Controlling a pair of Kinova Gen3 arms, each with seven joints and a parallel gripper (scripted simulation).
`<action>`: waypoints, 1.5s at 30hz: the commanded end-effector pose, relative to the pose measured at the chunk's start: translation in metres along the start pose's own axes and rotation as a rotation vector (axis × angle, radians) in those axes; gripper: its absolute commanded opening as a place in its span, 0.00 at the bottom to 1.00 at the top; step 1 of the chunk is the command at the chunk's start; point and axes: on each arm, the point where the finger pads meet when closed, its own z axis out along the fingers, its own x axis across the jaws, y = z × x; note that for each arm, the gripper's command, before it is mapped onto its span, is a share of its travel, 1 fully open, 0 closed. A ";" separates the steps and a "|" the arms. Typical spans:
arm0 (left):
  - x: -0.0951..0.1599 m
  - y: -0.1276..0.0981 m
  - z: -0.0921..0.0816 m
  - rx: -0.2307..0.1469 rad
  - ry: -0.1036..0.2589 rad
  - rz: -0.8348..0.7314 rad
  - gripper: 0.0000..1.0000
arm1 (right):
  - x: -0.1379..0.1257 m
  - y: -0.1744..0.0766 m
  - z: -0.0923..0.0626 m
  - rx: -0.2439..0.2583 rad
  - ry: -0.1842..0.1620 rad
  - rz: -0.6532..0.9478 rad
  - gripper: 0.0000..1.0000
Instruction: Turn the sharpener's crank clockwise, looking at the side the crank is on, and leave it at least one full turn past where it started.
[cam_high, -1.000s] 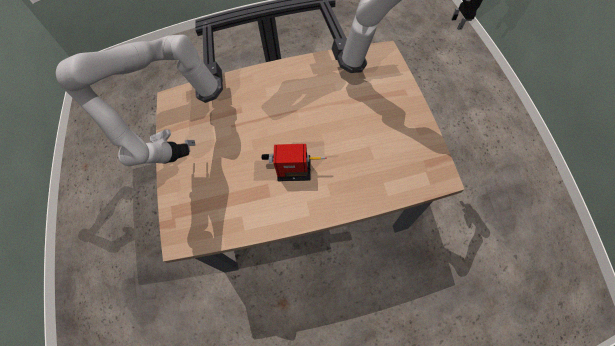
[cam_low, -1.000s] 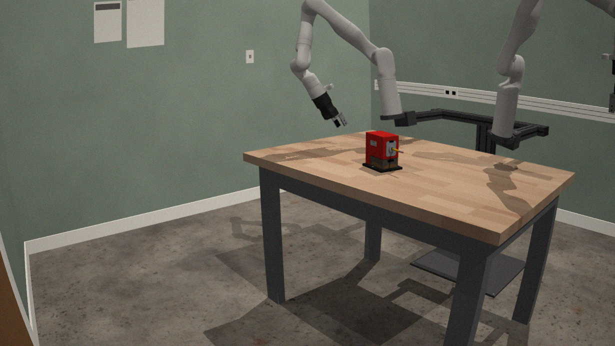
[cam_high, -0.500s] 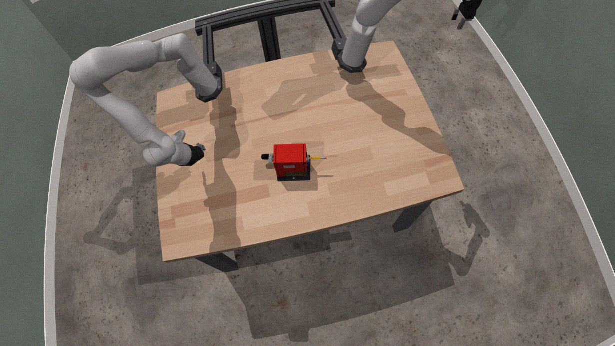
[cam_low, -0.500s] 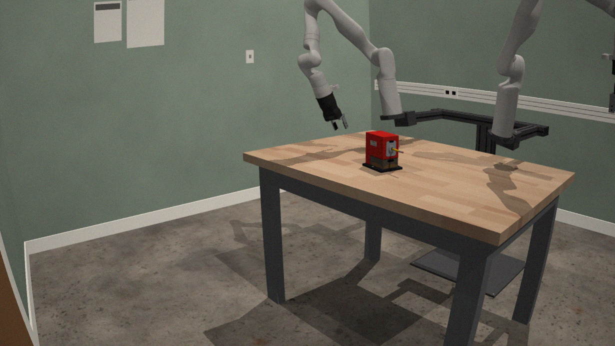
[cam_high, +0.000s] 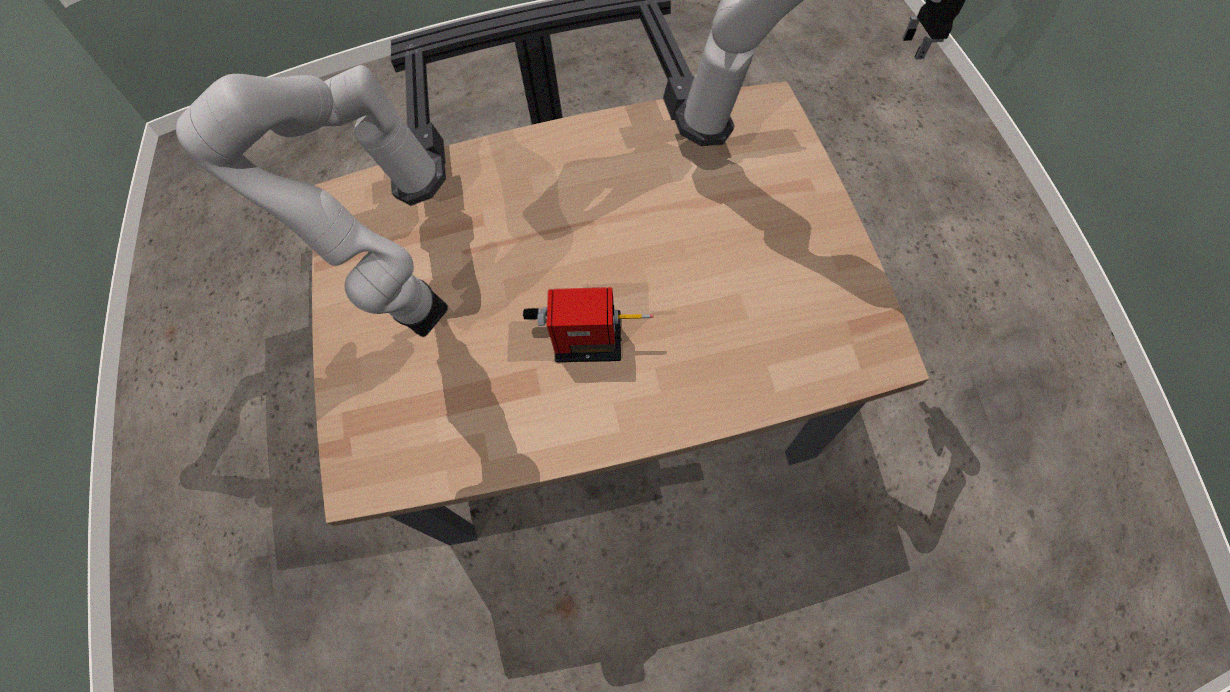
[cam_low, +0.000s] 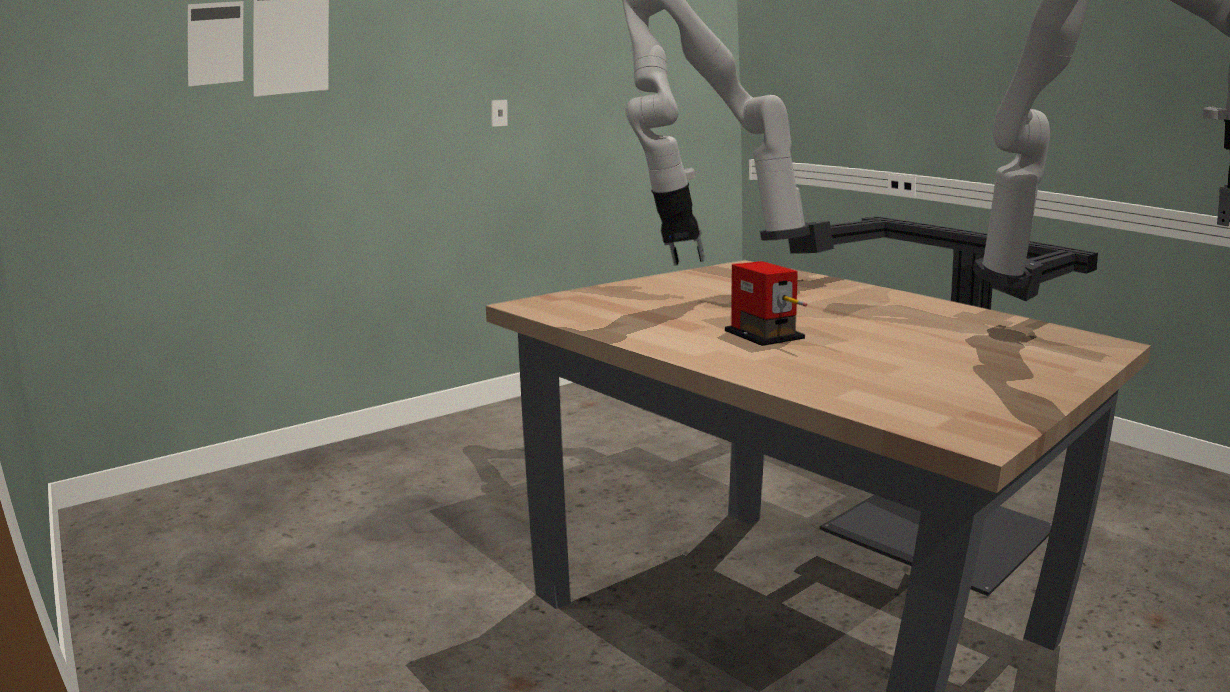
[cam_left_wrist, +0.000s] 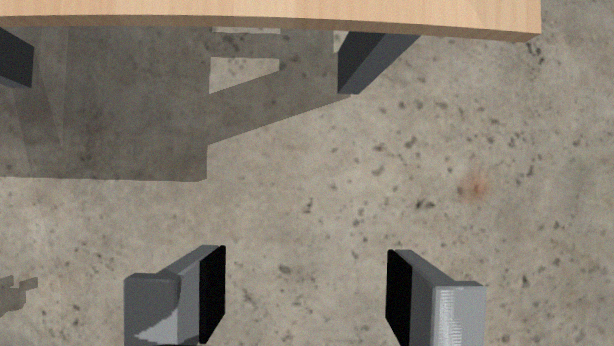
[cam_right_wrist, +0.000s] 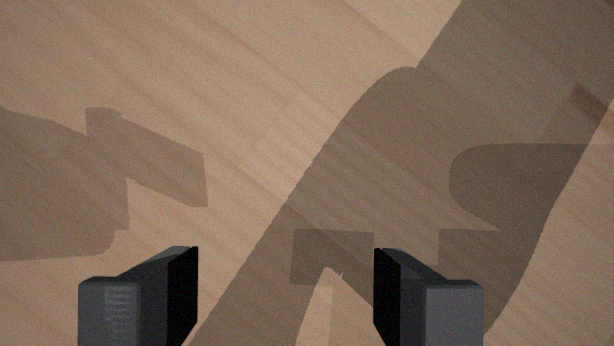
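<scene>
The red sharpener (cam_high: 580, 308) (cam_low: 750, 290) stands upright on its black base on the table. Its crank's black knob (cam_high: 529, 314) points to the left in the top view; the exterior view does not show it. A yellow pencil (cam_high: 632, 316) (cam_low: 792, 301) sticks out of the opposite side. My right gripper (cam_low: 688, 251) (cam_right_wrist: 285, 285) is open and empty, above the table on the crank side, apart from the knob; its fingers are hidden in the top view. My left gripper (cam_high: 915, 43) (cam_left_wrist: 305, 282) is open and empty, far off beyond the table's edge.
The wooden table (cam_high: 713, 378) (cam_low: 911, 387) carries the sharpener. A dark frame (cam_high: 533, 34) (cam_low: 920, 234) stands behind the arm bases. Arm shadows fall across the table top. The left wrist view shows floor and a table edge (cam_left_wrist: 280, 21).
</scene>
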 end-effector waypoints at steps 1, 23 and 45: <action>0.000 0.000 -0.001 -0.002 0.000 0.000 1.00 | 0.007 0.013 -0.003 -0.012 -0.030 -0.062 1.00; 0.000 0.000 -0.001 -0.002 0.000 0.000 1.00 | 0.086 0.092 -0.021 -0.101 -0.183 -0.495 1.00; 0.000 0.000 -0.001 -0.002 0.000 0.000 1.00 | 0.135 0.119 -0.027 -0.145 -0.238 -0.692 1.00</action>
